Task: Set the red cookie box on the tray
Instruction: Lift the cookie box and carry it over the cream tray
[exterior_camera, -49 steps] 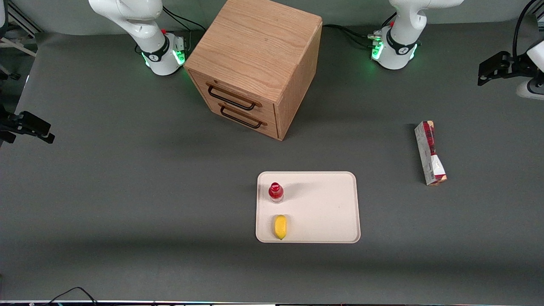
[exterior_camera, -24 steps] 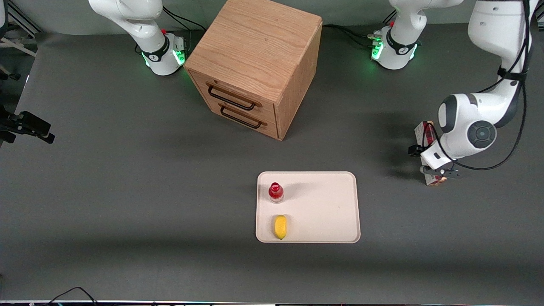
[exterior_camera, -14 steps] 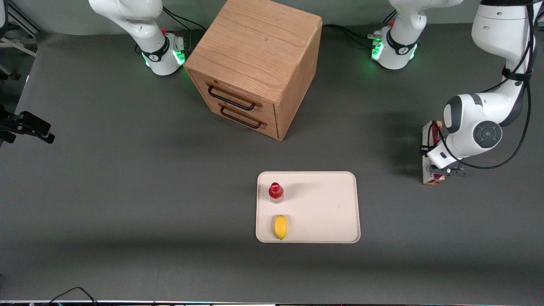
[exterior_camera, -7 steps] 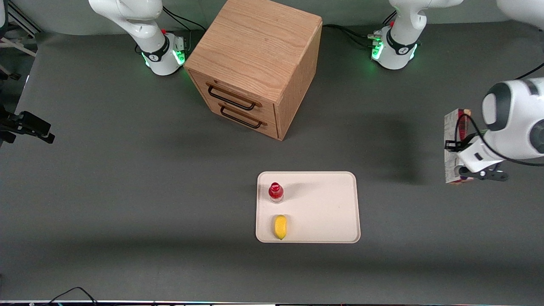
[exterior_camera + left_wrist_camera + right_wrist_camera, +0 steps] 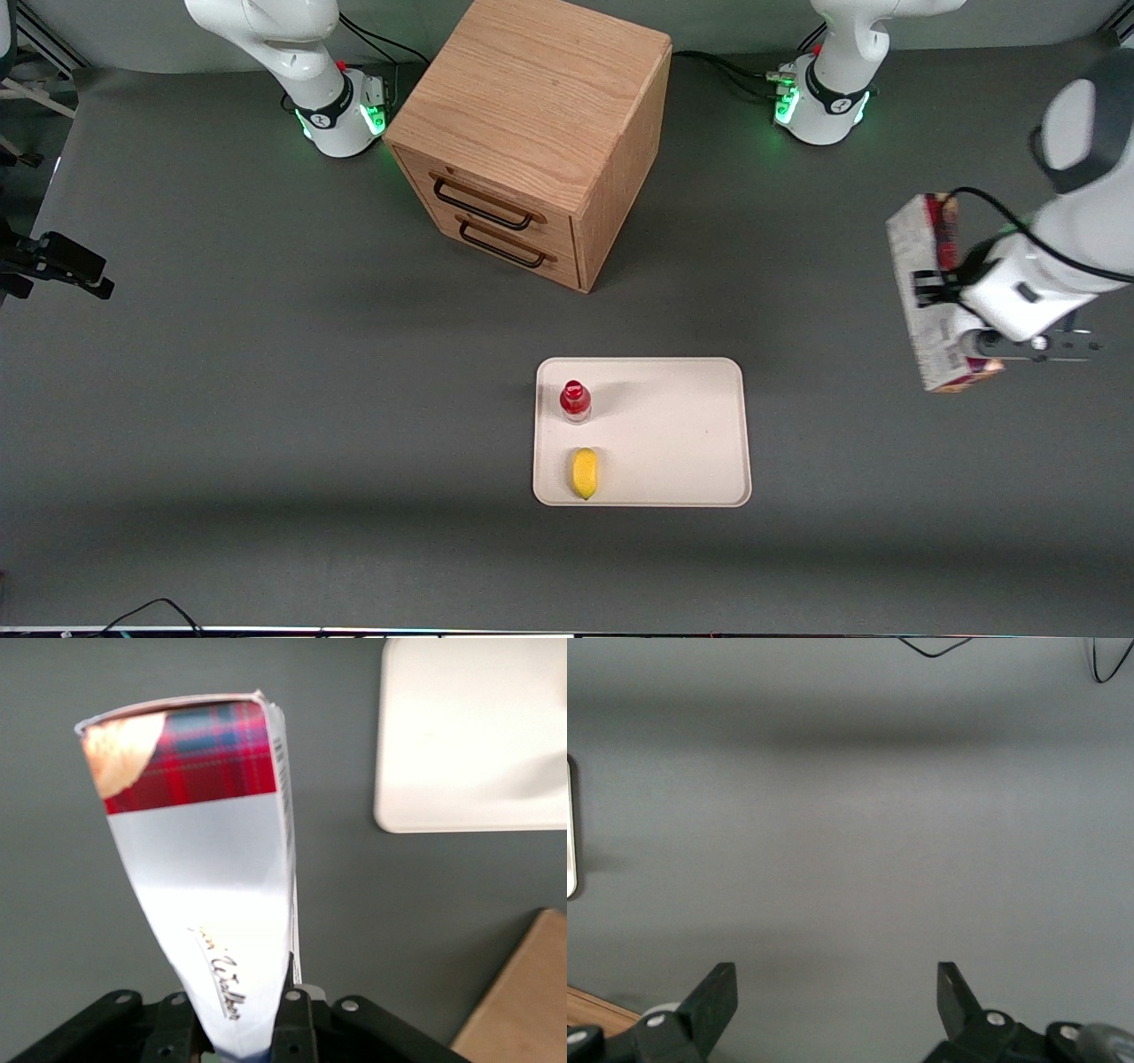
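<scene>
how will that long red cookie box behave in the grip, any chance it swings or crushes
The gripper, shut on the red cookie box, holds it above the table. Being cardboard, it probably dents if squeezed hard. Long and narrow, it may pivot between the fingers. Its flat faces should not roll on the tray.

The red cookie box (image 5: pixel 928 297) is thin printed cardboard, slightly glossy on its plaid face and white-grey side, and it is clamped in the gripper (image 5: pixel 952 306) of matt black plastic, held above the tabletop (image 5: pixel 266 399) near its working-arm end. The tabletop is a matt dark grey sheet. The tray (image 5: pixel 700 443) looks like smooth matt cream plastic. The drawer cabinet (image 5: pixel 532 133) is grained wood with dark metal handles.
</scene>
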`<move>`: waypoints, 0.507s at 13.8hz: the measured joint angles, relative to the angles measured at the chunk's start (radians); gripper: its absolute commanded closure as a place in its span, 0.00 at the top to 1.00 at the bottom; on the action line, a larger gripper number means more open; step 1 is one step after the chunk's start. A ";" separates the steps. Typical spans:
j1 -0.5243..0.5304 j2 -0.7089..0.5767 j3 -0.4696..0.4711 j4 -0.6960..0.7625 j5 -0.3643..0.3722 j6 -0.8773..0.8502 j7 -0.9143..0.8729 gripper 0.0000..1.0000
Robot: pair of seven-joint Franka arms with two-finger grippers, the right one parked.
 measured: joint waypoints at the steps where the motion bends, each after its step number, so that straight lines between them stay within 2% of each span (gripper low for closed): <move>1: -0.003 0.021 -0.057 0.001 0.000 0.019 -0.064 0.00; 4: -0.012 0.136 -0.179 0.001 0.039 0.167 -0.214 0.00; 7: -0.015 0.300 -0.215 0.000 0.107 0.365 -0.242 0.00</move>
